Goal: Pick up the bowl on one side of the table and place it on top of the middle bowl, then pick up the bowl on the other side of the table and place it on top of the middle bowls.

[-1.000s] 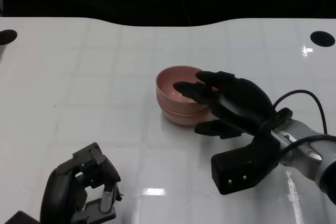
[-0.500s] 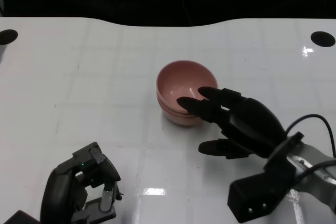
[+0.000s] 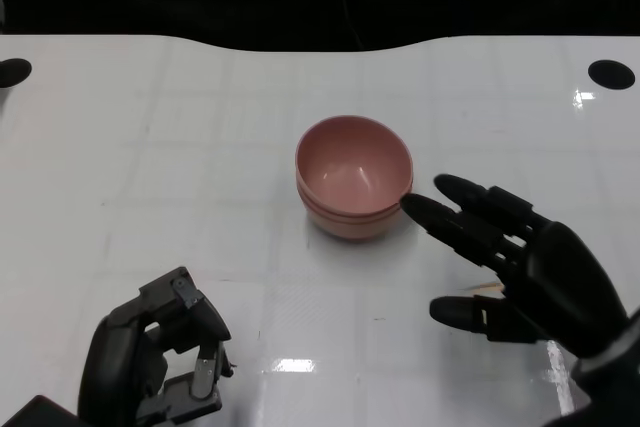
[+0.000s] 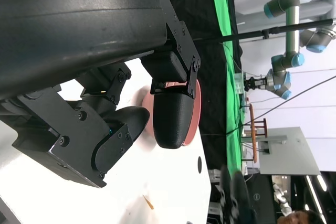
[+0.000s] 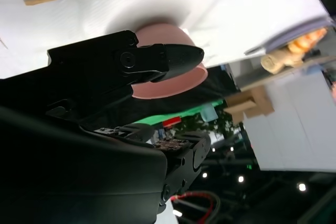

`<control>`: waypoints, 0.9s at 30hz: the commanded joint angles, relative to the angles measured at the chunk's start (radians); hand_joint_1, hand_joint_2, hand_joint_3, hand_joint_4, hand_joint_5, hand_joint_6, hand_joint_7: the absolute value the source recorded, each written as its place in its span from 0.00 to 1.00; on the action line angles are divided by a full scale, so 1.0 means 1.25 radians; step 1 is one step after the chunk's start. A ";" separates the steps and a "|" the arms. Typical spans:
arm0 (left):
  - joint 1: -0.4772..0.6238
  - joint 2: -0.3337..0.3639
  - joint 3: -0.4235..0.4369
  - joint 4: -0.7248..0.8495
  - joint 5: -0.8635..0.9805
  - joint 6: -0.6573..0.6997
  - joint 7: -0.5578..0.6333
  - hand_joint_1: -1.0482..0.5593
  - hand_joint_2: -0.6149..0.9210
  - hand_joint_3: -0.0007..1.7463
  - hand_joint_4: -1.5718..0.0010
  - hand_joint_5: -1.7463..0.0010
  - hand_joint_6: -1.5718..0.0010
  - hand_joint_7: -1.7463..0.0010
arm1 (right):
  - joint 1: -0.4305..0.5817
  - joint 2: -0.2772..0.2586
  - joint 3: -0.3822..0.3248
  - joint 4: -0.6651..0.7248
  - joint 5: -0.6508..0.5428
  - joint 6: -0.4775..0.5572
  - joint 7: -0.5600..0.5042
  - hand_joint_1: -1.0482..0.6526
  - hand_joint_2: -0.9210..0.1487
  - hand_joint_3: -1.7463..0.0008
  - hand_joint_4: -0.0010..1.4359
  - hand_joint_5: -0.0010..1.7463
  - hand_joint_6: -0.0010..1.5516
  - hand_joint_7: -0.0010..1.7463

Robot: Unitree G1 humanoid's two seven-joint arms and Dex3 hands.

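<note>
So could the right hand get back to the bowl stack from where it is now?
Probably yes. The right hand is open, holding nothing, its fingers pointing at the bowl stack close by, with only bare table between them.

Only the stacked pink bowls (image 3: pixel 354 177) stand mid-table (image 3: pixel 150 147), the right robot hand (image 3: pixel 520 262) just beside them.
</note>
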 commanded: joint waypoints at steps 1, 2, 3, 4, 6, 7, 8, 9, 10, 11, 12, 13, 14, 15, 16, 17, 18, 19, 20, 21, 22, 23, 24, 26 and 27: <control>0.002 0.012 0.005 0.004 -0.008 -0.005 -0.007 0.63 0.67 0.78 0.46 0.00 0.49 0.10 | 0.067 -0.022 -0.039 -0.047 0.045 -0.027 0.016 0.37 0.00 0.90 0.36 0.14 0.35 0.09; 0.003 0.012 0.005 0.003 -0.010 -0.004 -0.008 0.63 0.67 0.78 0.46 0.00 0.49 0.10 | 0.082 -0.023 -0.048 -0.059 0.062 -0.032 0.030 0.39 0.00 0.91 0.38 0.15 0.37 0.10; 0.003 0.012 0.004 0.003 -0.011 -0.003 -0.009 0.63 0.67 0.78 0.46 0.00 0.49 0.11 | 0.092 -0.022 -0.057 -0.067 0.073 -0.035 0.043 0.41 0.00 0.92 0.42 0.18 0.40 0.10; 0.003 0.013 0.004 0.004 -0.010 -0.005 -0.008 0.63 0.67 0.78 0.46 0.00 0.49 0.11 | 0.107 -0.022 -0.066 -0.078 0.092 -0.038 0.062 0.42 0.00 0.93 0.44 0.19 0.42 0.11; 0.005 0.013 0.002 0.002 -0.006 -0.004 -0.006 0.63 0.67 0.78 0.46 0.00 0.49 0.11 | 0.132 -0.019 -0.084 -0.094 0.134 -0.050 0.101 0.46 0.00 0.93 0.51 0.24 0.48 0.12; 0.005 0.013 0.002 0.002 -0.007 -0.006 -0.006 0.63 0.67 0.78 0.46 0.00 0.49 0.11 | 0.142 -0.019 -0.090 -0.099 0.155 -0.057 0.123 0.48 0.00 0.93 0.55 0.26 0.51 0.14; 0.005 0.014 0.003 0.002 -0.008 -0.008 -0.008 0.63 0.67 0.78 0.46 0.00 0.49 0.11 | 0.148 -0.019 -0.095 -0.100 0.169 -0.063 0.141 0.49 0.01 0.93 0.59 0.29 0.56 0.14; 0.005 0.014 0.003 0.003 -0.009 -0.009 -0.009 0.63 0.67 0.78 0.46 0.00 0.49 0.11 | 0.152 -0.017 -0.101 -0.101 0.178 -0.066 0.157 0.50 0.01 0.93 0.62 0.32 0.59 0.14; 0.006 0.015 0.004 0.002 -0.009 -0.009 -0.008 0.64 0.67 0.78 0.46 0.00 0.49 0.11 | 0.147 -0.014 -0.105 -0.082 0.195 -0.083 0.173 0.51 0.02 0.92 0.64 0.35 0.62 0.14; 0.006 0.015 0.004 0.002 -0.011 -0.009 -0.009 0.64 0.67 0.78 0.46 0.00 0.49 0.11 | 0.140 -0.010 -0.107 -0.058 0.213 -0.102 0.189 0.52 0.04 0.89 0.63 0.41 0.64 0.12; 0.007 0.015 0.005 0.002 -0.013 -0.009 -0.010 0.64 0.67 0.78 0.46 0.00 0.49 0.11 | 0.135 -0.006 -0.111 -0.040 0.227 -0.117 0.202 0.53 0.07 0.85 0.62 0.46 0.66 0.11; 0.007 0.016 0.006 0.002 -0.013 -0.010 -0.010 0.64 0.67 0.78 0.46 0.00 0.49 0.11 | 0.129 0.000 -0.115 -0.018 0.242 -0.135 0.213 0.53 0.17 0.73 0.61 0.50 0.69 0.09; 0.007 0.016 0.007 0.002 -0.014 -0.010 -0.010 0.64 0.67 0.78 0.46 0.00 0.49 0.11 | 0.125 0.005 -0.119 -0.004 0.250 -0.148 0.221 0.54 0.24 0.65 0.62 0.51 0.71 0.09; 0.008 0.017 0.007 0.002 -0.013 -0.011 -0.010 0.64 0.67 0.78 0.46 0.00 0.49 0.11 | 0.123 0.008 -0.123 0.006 0.255 -0.158 0.227 0.55 0.28 0.60 0.62 0.52 0.72 0.08; 0.008 0.017 0.008 0.002 -0.013 -0.011 -0.010 0.64 0.67 0.78 0.46 0.00 0.49 0.11 | 0.121 0.011 -0.128 0.014 0.258 -0.165 0.233 0.55 0.31 0.57 0.62 0.52 0.73 0.08; 0.009 0.019 0.009 0.000 -0.012 -0.007 -0.011 0.64 0.67 0.78 0.46 0.00 0.49 0.11 | 0.117 0.028 -0.127 0.039 0.307 -0.182 0.262 0.55 0.33 0.55 0.62 0.52 0.73 0.08; 0.010 0.021 0.010 -0.002 -0.012 -0.004 -0.011 0.64 0.67 0.78 0.46 0.00 0.49 0.11 | 0.114 0.043 -0.127 0.059 0.350 -0.193 0.291 0.56 0.31 0.55 0.62 0.62 0.76 0.10; 0.011 0.022 0.010 -0.002 -0.013 -0.004 -0.012 0.64 0.67 0.78 0.46 0.00 0.49 0.11 | 0.111 0.053 -0.128 0.077 0.387 -0.202 0.321 0.56 0.28 0.55 0.61 0.73 0.77 0.12; 0.010 0.024 0.011 0.000 -0.014 -0.005 -0.014 0.64 0.67 0.78 0.46 0.00 0.49 0.11 | 0.108 0.060 -0.127 0.094 0.422 -0.210 0.357 0.55 0.25 0.57 0.60 0.80 0.78 0.13; 0.010 0.024 0.012 0.001 -0.017 -0.006 -0.017 0.64 0.67 0.78 0.46 0.00 0.49 0.11 | 0.106 0.063 -0.127 0.104 0.444 -0.210 0.389 0.55 0.25 0.54 0.59 0.87 0.78 0.18; 0.009 0.025 0.012 0.003 -0.020 -0.006 -0.019 0.64 0.67 0.78 0.46 0.00 0.49 0.11 | 0.104 0.065 -0.130 0.111 0.458 -0.208 0.415 0.55 0.34 0.42 0.59 0.94 0.75 0.29; 0.009 0.025 0.013 0.004 -0.021 -0.006 -0.020 0.64 0.67 0.78 0.46 0.00 0.49 0.11 | 0.103 0.067 -0.134 0.117 0.466 -0.206 0.436 0.55 0.41 0.35 0.59 0.96 0.71 0.39; 0.009 0.025 0.014 0.005 -0.020 -0.006 -0.021 0.64 0.68 0.77 0.46 0.00 0.49 0.11 | 0.103 0.073 -0.137 0.122 0.488 -0.201 0.465 0.55 0.47 0.29 0.60 0.98 0.68 0.48; 0.008 0.024 0.015 0.005 -0.018 -0.006 -0.020 0.64 0.68 0.77 0.46 0.00 0.49 0.11 | 0.103 0.084 -0.147 0.129 0.520 -0.198 0.508 0.54 0.55 0.21 0.61 0.99 0.63 0.65; 0.008 0.024 0.015 0.005 -0.018 -0.006 -0.020 0.64 0.68 0.77 0.46 0.00 0.49 0.11 | 0.104 0.088 -0.152 0.130 0.530 -0.197 0.524 0.54 0.56 0.20 0.61 0.99 0.62 0.67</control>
